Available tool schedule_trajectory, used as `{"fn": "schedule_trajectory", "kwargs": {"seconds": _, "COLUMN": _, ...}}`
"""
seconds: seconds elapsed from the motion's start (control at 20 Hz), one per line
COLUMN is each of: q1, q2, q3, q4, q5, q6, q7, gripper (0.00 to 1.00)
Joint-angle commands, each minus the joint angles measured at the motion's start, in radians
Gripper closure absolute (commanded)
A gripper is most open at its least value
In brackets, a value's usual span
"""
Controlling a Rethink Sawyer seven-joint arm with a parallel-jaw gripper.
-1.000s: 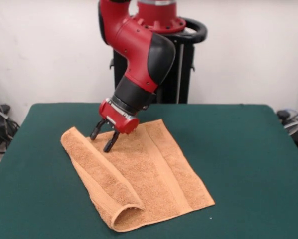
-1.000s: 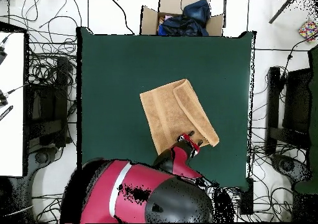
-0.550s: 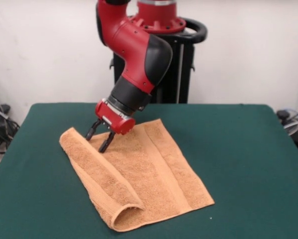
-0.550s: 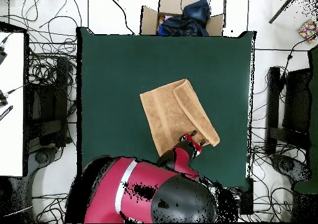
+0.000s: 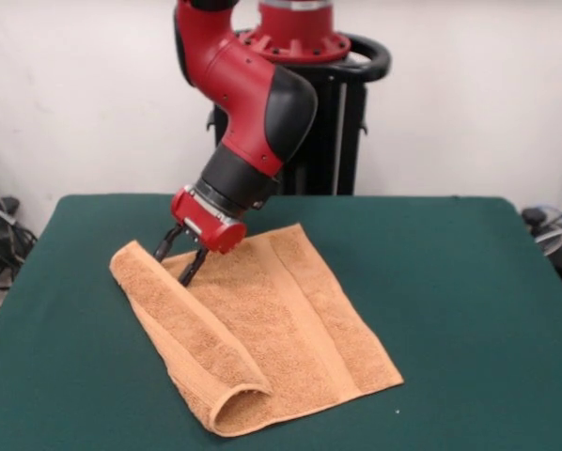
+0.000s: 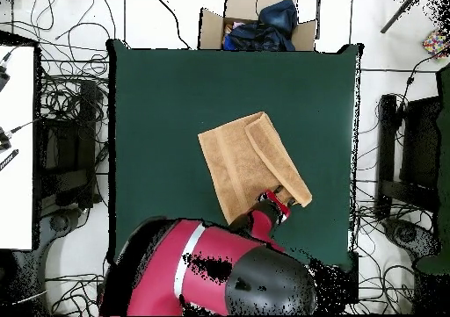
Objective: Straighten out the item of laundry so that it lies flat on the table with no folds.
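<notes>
The orange-tan towel (image 5: 262,329) lies left of centre on the green worktop (image 5: 469,310) in the front view, with its left edge folded over into a long flap that curls up at the lower corner. The gripper (image 5: 179,259) sits at the towel's upper left, its fingers (image 5: 164,247) spread apart and pointing down at the folded flap, grasping nothing.
</notes>
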Motion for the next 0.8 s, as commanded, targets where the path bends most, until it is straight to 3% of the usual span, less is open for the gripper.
{"fn": "schedule_trajectory", "kwargs": {"seconds": 0.05, "q1": -0.022, "q2": 0.072, "q3": 0.069, "q4": -0.099, "q5": 0.075, "q6": -0.065, "q7": 0.247, "gripper": 0.0}}
{"fn": "schedule_trajectory", "kwargs": {"seconds": 0.4, "q1": -0.006, "q2": 0.075, "q3": 0.075, "q4": -0.089, "q5": 0.139, "q6": -0.11, "q7": 0.25, "gripper": 0.0}}
{"fn": "schedule_trajectory", "kwargs": {"seconds": 0.8, "q1": -0.024, "q2": 0.038, "q3": 0.053, "q4": -0.13, "q5": 0.077, "q6": -0.061, "q7": 0.168, "gripper": 0.0}}
